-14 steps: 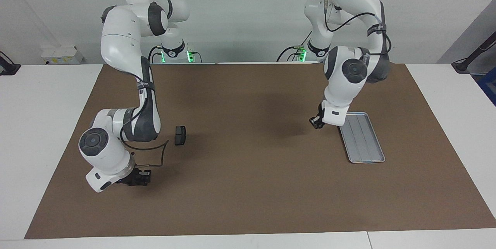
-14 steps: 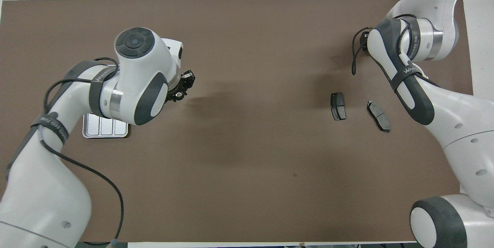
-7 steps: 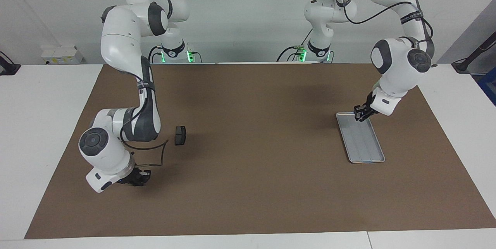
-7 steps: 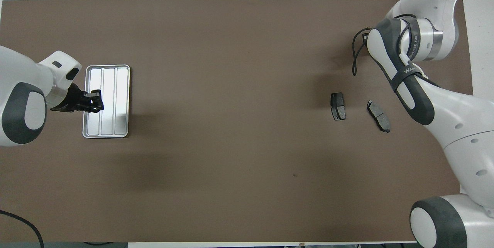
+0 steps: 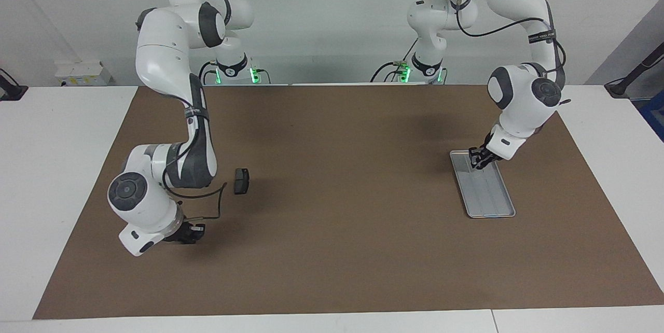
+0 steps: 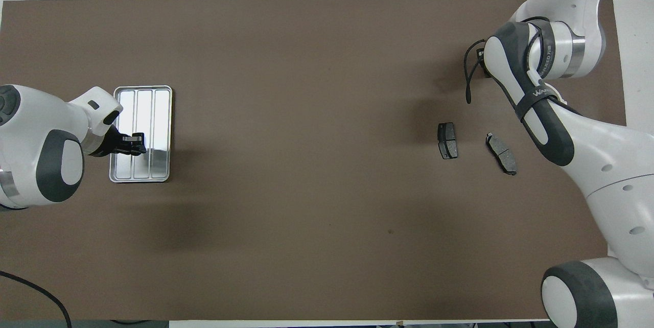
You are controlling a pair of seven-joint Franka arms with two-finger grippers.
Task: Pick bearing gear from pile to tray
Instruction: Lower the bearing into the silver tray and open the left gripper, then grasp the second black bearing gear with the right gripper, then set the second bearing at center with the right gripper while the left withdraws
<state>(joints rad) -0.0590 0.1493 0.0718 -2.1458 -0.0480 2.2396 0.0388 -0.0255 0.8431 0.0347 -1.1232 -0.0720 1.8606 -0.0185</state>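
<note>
Left pincer [image 5: 478, 161] hangs low over the tray [image 6: 162, 113], near its robot-side end, likely to drop a part; fingertip gap unreadable, bearing gear not made out. Right pincer [image 5: 193, 231], fingertips a little apart, sits down at the table [image 5: 332, 250]; two brake pads [image 6: 448, 140] of the pile lie robot-ward of it, untouched.

Place: robotics lab
Evidence: two white Franka arms [image 5: 166, 89], brown mat [image 5: 337, 250] on white table [image 5: 62, 167], bare wall
</note>
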